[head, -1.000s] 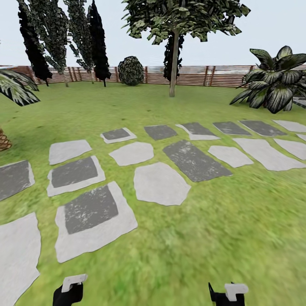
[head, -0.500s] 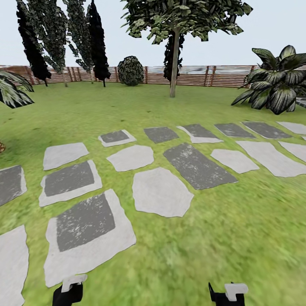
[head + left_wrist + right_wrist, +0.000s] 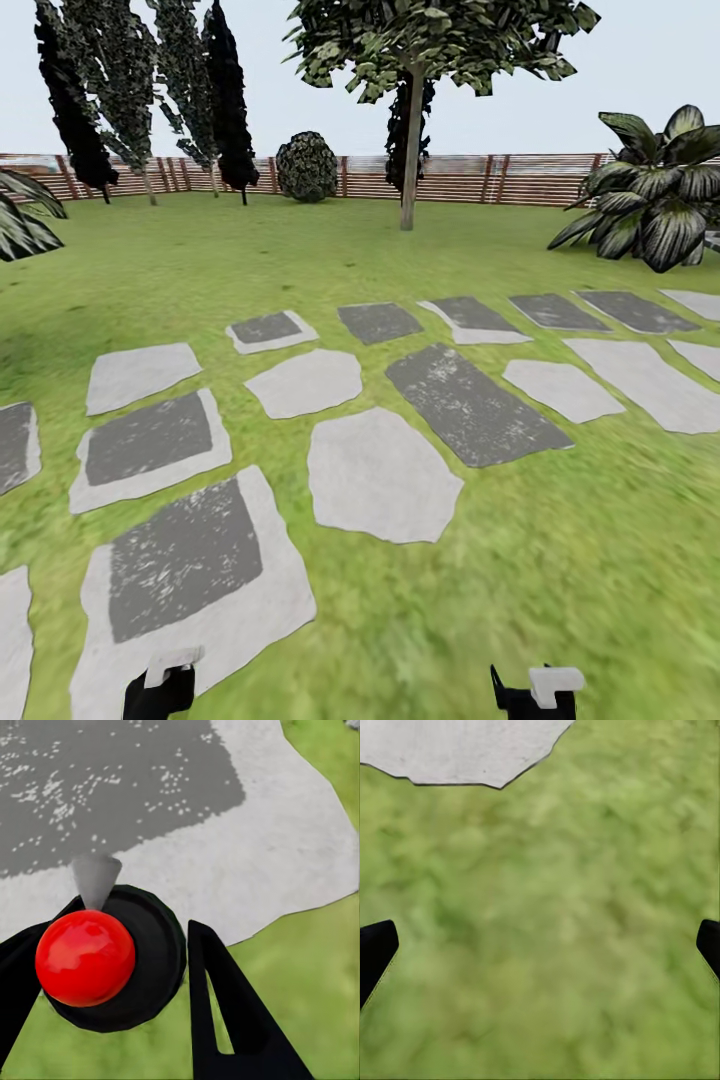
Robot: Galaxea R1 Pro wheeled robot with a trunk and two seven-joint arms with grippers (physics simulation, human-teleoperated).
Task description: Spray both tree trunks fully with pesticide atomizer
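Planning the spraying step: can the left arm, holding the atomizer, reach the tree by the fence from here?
Probably not. The left gripper is shut on the atomizer, but the tree stands far off across stepping stones and lawn.

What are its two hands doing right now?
Left gripper: shut on the atomizer.
Right gripper: open, holding nothing, above grass.

The whole head view shifted: the stepping stones slid down and outward in frame. The striped-leaf plant at the left edge slipped further out of sight.
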